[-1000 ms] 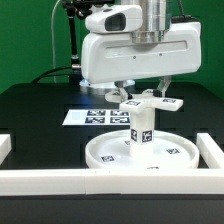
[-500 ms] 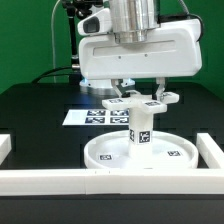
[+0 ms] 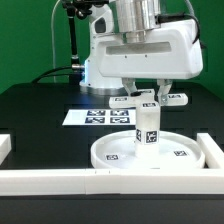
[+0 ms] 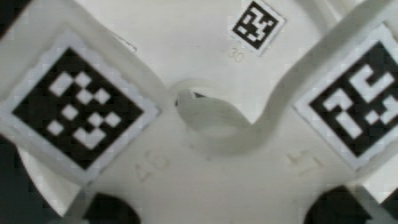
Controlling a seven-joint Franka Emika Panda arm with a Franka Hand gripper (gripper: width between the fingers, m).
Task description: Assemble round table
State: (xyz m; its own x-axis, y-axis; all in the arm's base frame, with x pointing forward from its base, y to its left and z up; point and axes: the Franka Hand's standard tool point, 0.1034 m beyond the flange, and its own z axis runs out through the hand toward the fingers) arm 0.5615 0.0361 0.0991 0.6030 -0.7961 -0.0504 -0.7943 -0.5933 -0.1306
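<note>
The large round rimmed disc (image 3: 175,152) lies flat on the black table. On its middle the short cylinder leg (image 3: 148,126) stands upright. The cross-shaped base (image 3: 174,98) sits on top of the leg, its tagged arms spread level. My gripper (image 3: 149,92) comes straight down onto it and is shut on the base's hub, one finger on each side. In the wrist view the cross-shaped base (image 4: 199,125) fills the picture, with two of its tags showing. My gripper (image 4: 222,210) shows there only as two dark fingertips (image 4: 107,207) at the hub's sides.
The marker board (image 3: 100,115) lies flat behind the disc. A long white border wall (image 3: 90,180) runs along the table's front edge, with short side pieces at the exterior view's left (image 3: 5,146) and right (image 3: 213,150). Cables and the arm's base stand at the back.
My wrist has turned and moved slightly to the exterior view's right, turning the cross-shaped base on the leg. The disc has shifted a little to the right with it.
</note>
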